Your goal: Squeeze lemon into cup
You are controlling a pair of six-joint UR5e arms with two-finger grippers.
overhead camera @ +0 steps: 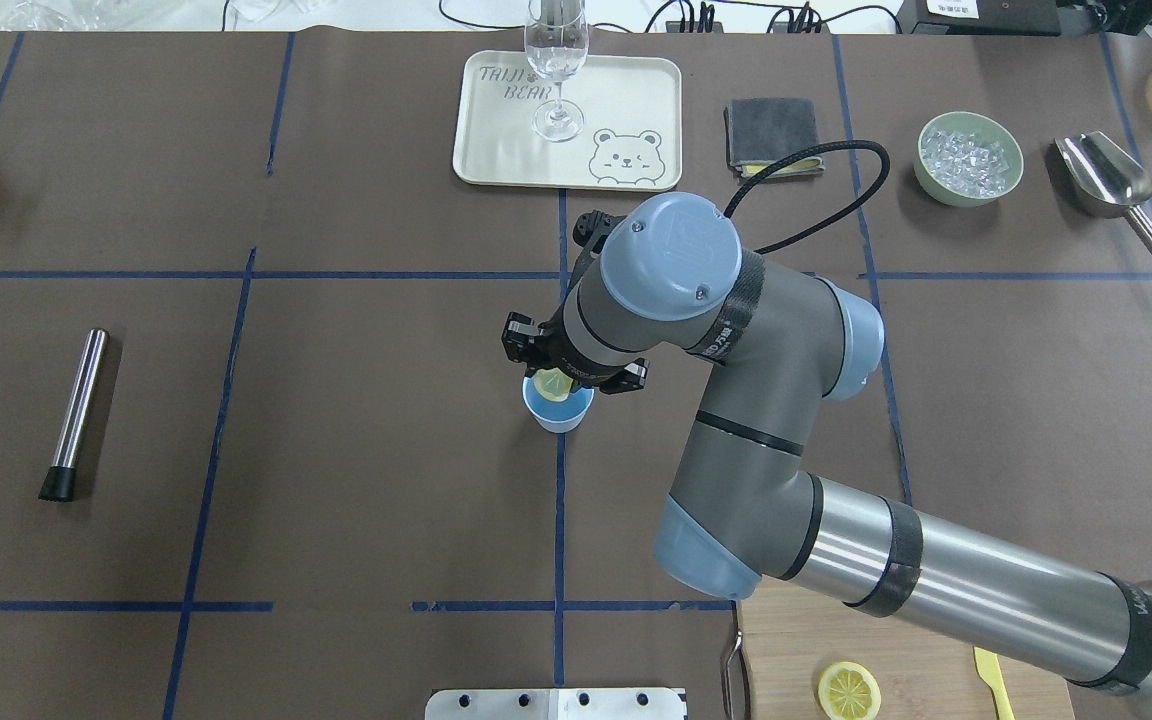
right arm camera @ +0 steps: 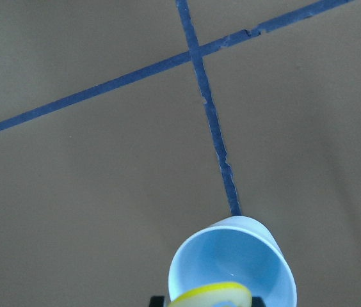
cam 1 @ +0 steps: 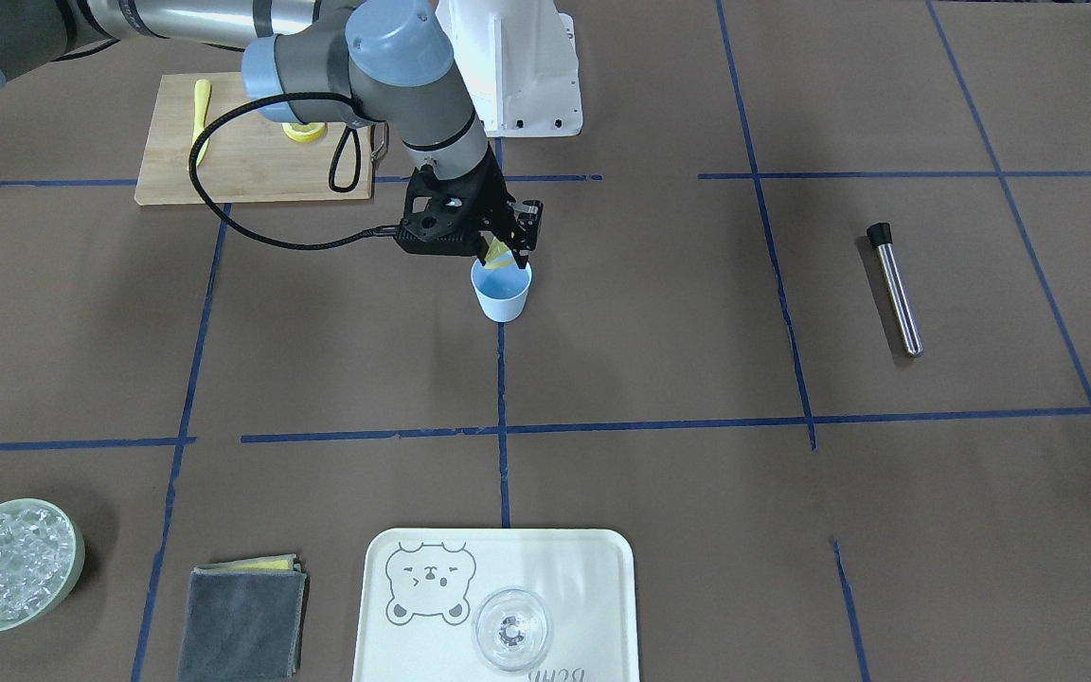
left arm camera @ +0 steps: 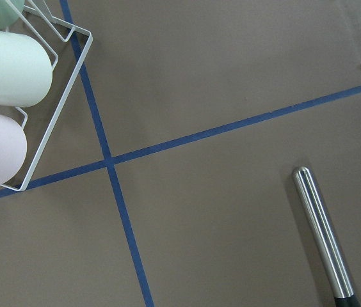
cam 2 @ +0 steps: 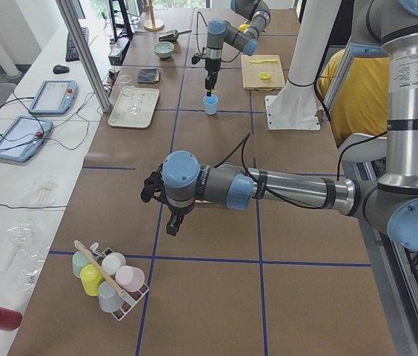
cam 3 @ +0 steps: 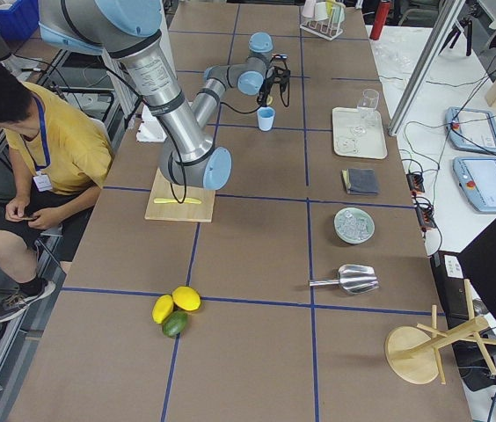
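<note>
The light-blue cup (cam 1: 502,296) stands on the brown table near its middle. My right gripper (cam 1: 507,256) hangs just over the cup's mouth, part open around a yellow lemon slice (cam 1: 495,253) held on edge. In the overhead view the slice (overhead camera: 553,386) sits above the cup (overhead camera: 558,408). The right wrist view shows the slice's rim (right arm camera: 210,297) over the cup's open mouth (right arm camera: 232,268). A second lemon slice (cam 1: 304,132) lies on the wooden cutting board (cam 1: 252,156). My left gripper (cam 2: 173,222) shows only in the exterior left view, low over bare table; I cannot tell whether it is open or shut.
A yellow knife (cam 1: 201,116) lies on the board. A steel rod with a black end (cam 1: 894,289) lies to one side. A cream tray (cam 1: 508,559) holds a clear glass (cam 1: 511,629). A green bowl of ice (cam 1: 10,565) and a grey cloth (cam 1: 241,620) lie nearby. A wire rack of cups (cam 2: 109,278) stands by the left arm.
</note>
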